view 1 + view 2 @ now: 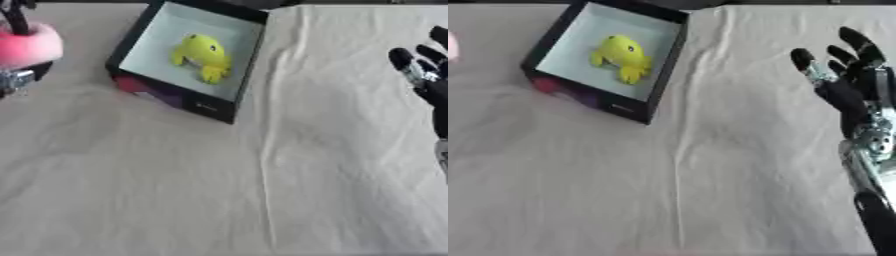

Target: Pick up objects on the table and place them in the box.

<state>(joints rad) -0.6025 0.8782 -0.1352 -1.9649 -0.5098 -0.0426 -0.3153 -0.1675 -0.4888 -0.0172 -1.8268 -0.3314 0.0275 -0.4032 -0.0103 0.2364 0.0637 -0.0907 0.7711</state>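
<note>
A black-walled cardboard box (654, 75) with a pale interior sits askew left of centre at the back of the cream cloth-covered table (710, 190). A yellow frog-shaped soft toy (621, 56) lies inside it. The right hand (846, 85) hovers at the right edge, fingers straight and spread, well apart from the box.

We get soft, even overhead light, nothing harsh. The cream cloth-covered table (332, 165) shows only faint crease shadows. Everything's blurry, worst on the pink round object (26, 45) at the left edge.
</note>
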